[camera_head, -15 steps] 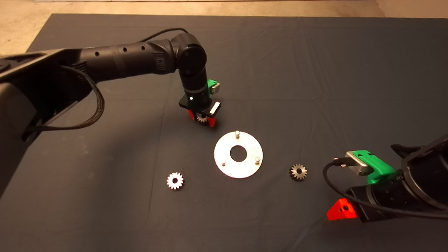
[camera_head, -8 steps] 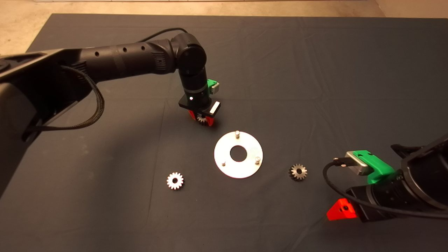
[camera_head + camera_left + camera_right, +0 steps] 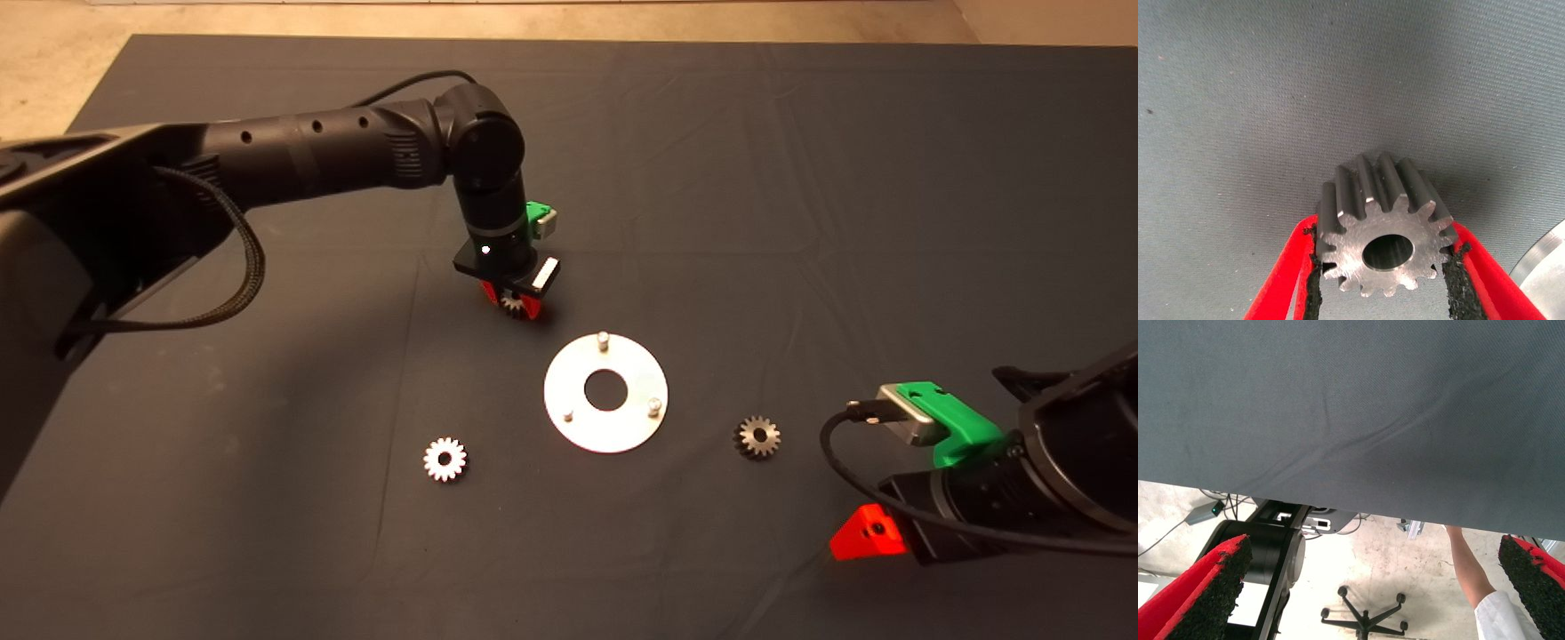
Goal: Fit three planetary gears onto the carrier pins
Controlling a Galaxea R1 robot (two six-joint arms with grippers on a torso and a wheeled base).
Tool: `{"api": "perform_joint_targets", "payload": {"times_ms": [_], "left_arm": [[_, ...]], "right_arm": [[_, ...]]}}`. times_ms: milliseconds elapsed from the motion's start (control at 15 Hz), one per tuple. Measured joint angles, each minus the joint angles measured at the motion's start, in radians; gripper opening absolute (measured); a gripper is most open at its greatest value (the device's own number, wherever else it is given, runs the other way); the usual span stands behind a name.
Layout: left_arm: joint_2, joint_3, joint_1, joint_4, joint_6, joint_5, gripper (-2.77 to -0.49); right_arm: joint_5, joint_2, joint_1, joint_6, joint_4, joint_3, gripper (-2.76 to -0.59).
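My left gripper (image 3: 513, 305) hangs just above the mat, up and to the left of the plate, shut on one planetary gear (image 3: 1385, 227). Its black pads press the gear's teeth on both sides, and the bore faces the wrist camera. The round shiny plate (image 3: 569, 373) lies mid-mat with a central hole and three carrier pins (image 3: 603, 338) (image 3: 653, 405) (image 3: 567, 413), all bare. A bright gear (image 3: 444, 460) lies flat to the plate's lower left, and a darker gear (image 3: 757, 437) to its right. My right gripper (image 3: 867, 533) is parked at the lower right, open and holding nothing.
The plate's edge (image 3: 1545, 273) shows beside the held gear in the left wrist view. The right wrist view shows the mat's edge, the floor beyond, a chair base (image 3: 1365, 613) and a person's arm (image 3: 1471, 573). Bare floor borders the mat (image 3: 800, 178) at the far side.
The left gripper has closed on the gear. The plate, the two loose gears and the right arm have not moved.
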Motion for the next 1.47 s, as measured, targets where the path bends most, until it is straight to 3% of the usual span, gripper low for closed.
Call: {"api": "perform_joint_targets", "payload": {"times_ms": [133,267,467,800,1067,1333,1467], "left_arm": [[0.0,0.0,-0.02,0.0,0.0,0.007,-2.25],[0.0,0.0,-0.044,0.0,-0.002,0.03,-2.26],[0.0,0.015,-0.047,-0.003,-0.066,0.051,-2.26],[0.0,0.053,-0.051,-0.019,-0.093,0.053,-2.26],[-0.002,0.137,-0.081,-0.042,-0.208,0.061,-2.31],[0.001,0.173,-0.087,-0.05,-0.251,0.053,-2.31],[0.0,0.187,-0.087,-0.049,-0.3,0.055,-2.31]], "right_arm": [[0.0,0.0,0.0,0.0,0.0,0.0,-0.6],[0.0,0.0,-0.005,0.0,0.0,0.0,-0.61],[-0.001,0.0,-0.014,0.0,0.0,0.0,-0.61],[-0.001,-0.003,-0.022,0.0,0.0,0.0,-0.61],[0.0,-0.003,-0.022,0.0,0.0,0.0,-0.6],[0.0,-0.003,-0.027,0.0,0.0,0.0,-0.61],[0.0,-0.003,-0.028,0.0,0.0,0.0,-0.6]]}}
